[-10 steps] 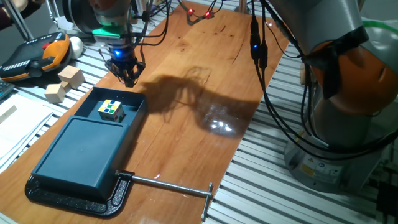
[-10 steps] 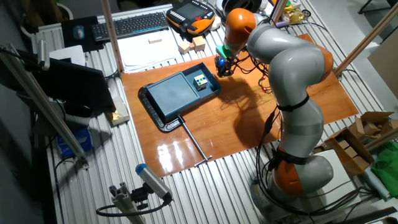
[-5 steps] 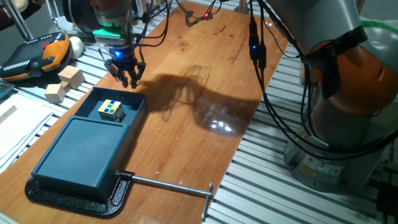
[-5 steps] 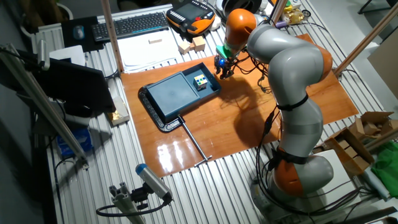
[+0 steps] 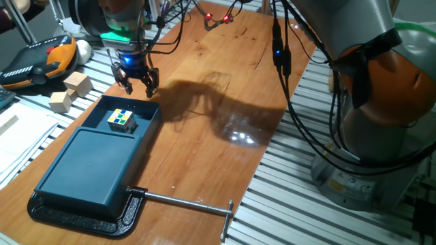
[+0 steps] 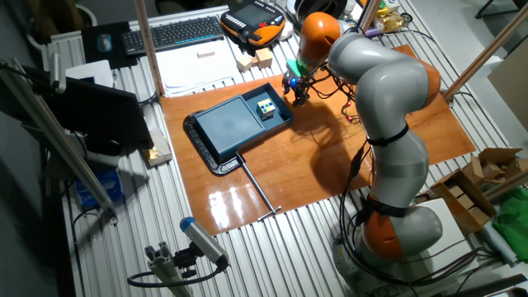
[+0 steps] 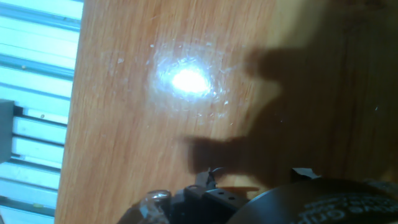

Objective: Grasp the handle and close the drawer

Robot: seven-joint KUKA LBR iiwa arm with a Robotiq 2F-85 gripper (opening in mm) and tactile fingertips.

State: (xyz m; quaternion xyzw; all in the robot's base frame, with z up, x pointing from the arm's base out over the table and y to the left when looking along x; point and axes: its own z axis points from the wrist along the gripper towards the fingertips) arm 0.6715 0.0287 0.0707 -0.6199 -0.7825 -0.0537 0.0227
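Observation:
The drawer point(image 5: 133, 125) is a shallow dark teal tray that stands pulled out from the flat teal box point(image 5: 85, 167). It also shows in the other fixed view point(image 6: 275, 115). A small multicoloured cube point(image 5: 121, 120) lies in it. The handle point(image 5: 129, 103) is the tray's far end rim. My gripper point(image 5: 139, 91) hangs just beyond that rim, above the wood, with its fingers spread open and empty. In the other fixed view the gripper point(image 6: 294, 98) is right of the rim point(image 6: 282, 101). The hand view shows wood, metal slats, the gripper and its shadow point(image 7: 249, 149).
A black clamp point(image 5: 102, 216) with a long steel rod point(image 5: 184, 201) holds the box's near end. Wooden blocks point(image 5: 68, 92) and an orange-black pendant point(image 5: 34, 58) lie left of the wooden board point(image 5: 225, 88). Cables hang at the right. Metal slats surround the board.
The fingers have spread from shut to open. The hand has shifted slightly toward the drawer's rim. The drawer and cube have not moved.

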